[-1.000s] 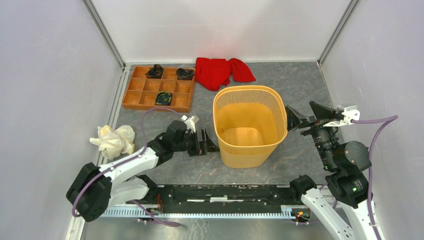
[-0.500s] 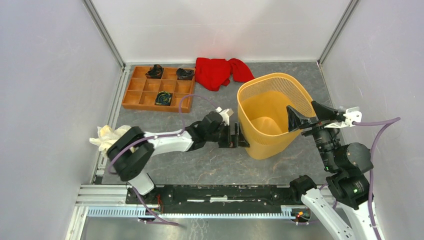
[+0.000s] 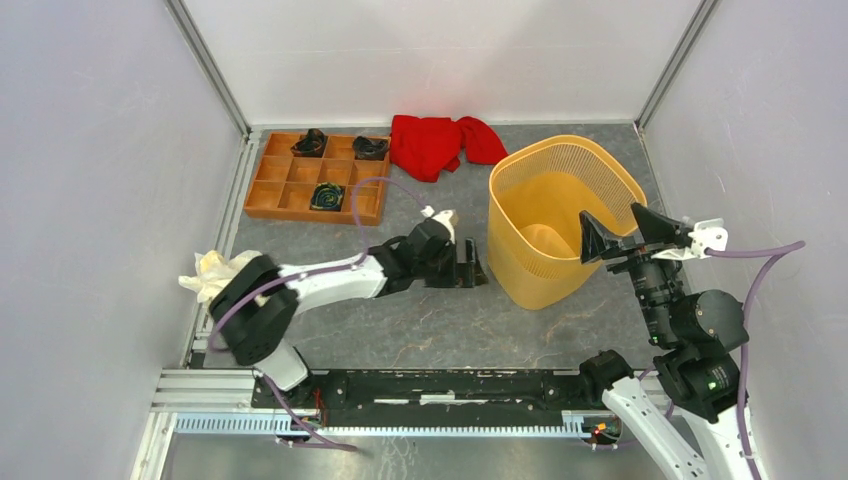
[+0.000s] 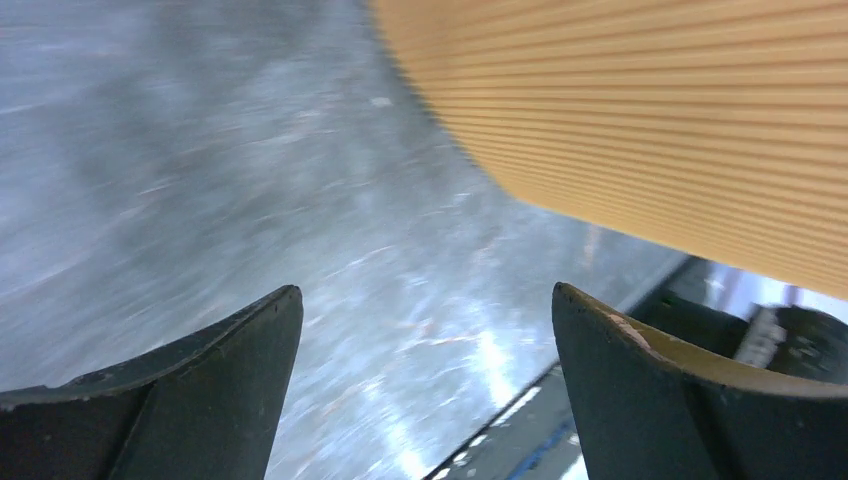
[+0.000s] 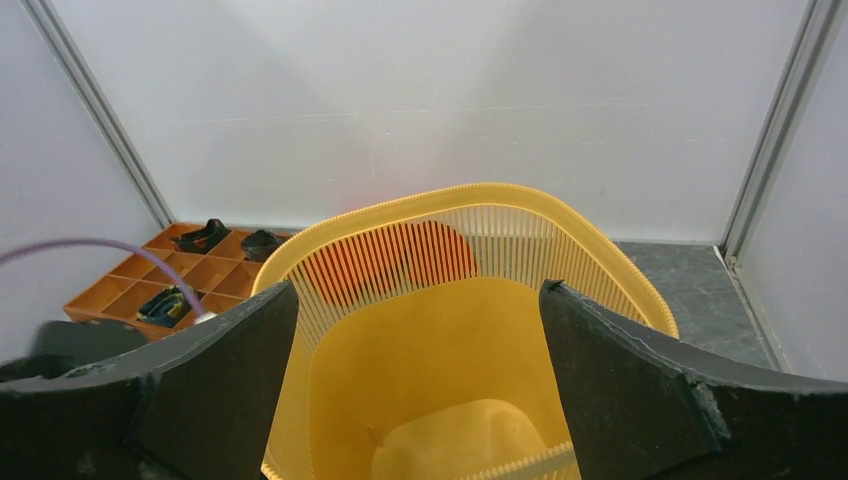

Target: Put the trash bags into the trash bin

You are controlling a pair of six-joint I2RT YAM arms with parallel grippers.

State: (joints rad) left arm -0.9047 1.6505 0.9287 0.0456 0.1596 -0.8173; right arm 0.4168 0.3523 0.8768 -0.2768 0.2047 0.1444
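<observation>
The yellow-orange trash bin [image 3: 560, 215] stands right of centre, upright with its open top up; nothing shows inside it. My left gripper [image 3: 470, 272] is open and empty, low above the floor just beside the bin's left base; its wrist view shows the bin's ribbed wall [image 4: 650, 120] close at upper right. My right gripper [image 3: 620, 235] is open and empty at the bin's near right rim, looking down into the bin [image 5: 460, 340]. The crumpled cream-white trash bag [image 3: 212, 270] lies at the far left, partly hidden behind my left arm.
A brown wooden compartment tray [image 3: 315, 187] with small dark items sits at the back left. A red cloth [image 3: 440, 145] lies at the back centre behind the bin. Grey walls close in the left, right and back.
My left arm has moved further right, pushing the bin. The bin has slid right toward my right gripper. The bag stayed put.
</observation>
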